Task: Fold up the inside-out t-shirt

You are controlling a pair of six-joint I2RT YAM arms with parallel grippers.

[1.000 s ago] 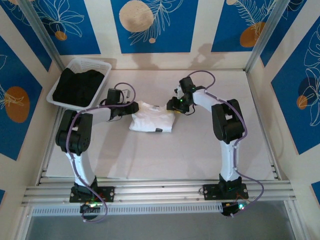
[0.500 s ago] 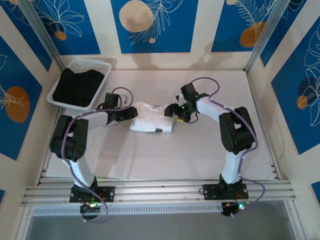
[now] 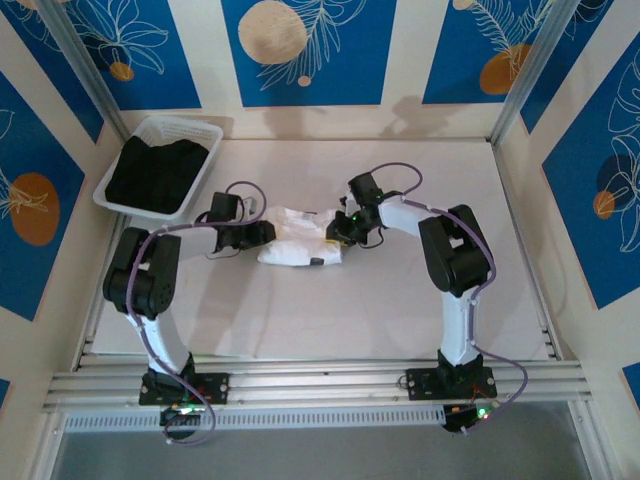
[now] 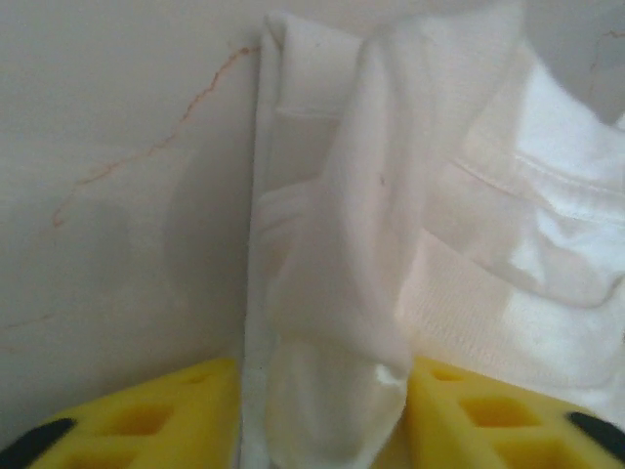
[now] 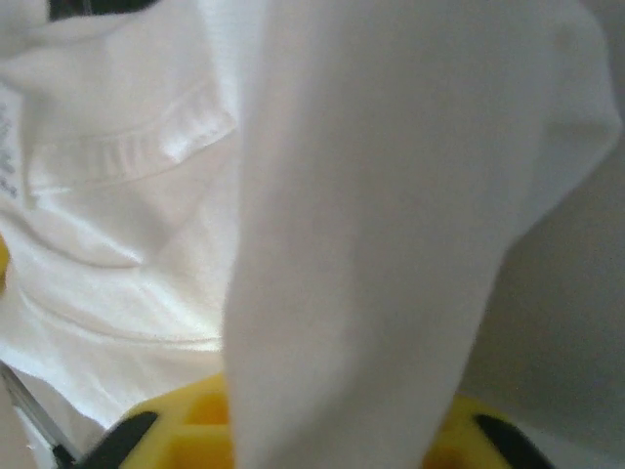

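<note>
The inside-out t-shirt (image 3: 300,238) lies folded into a small white packet on the table (image 3: 400,310), left of the middle and a little nearer the far edge than the near one. The left gripper (image 3: 262,233) meets the packet at its left end. In the left wrist view its yellow fingers (image 4: 186,415) stand partly apart, with a rolled fold of the cloth filling the gap and touching both of them. The right gripper (image 3: 336,228) is at the packet's right end. There a broad band of white cloth hangs over the gap between its fingers (image 5: 181,440), and they stand close together, though I cannot tell whether they pinch it. In the far left corner of the table sits a white basket (image 3: 205,130) holding a black garment (image 3: 158,172), well apart from the shirt.
</note>
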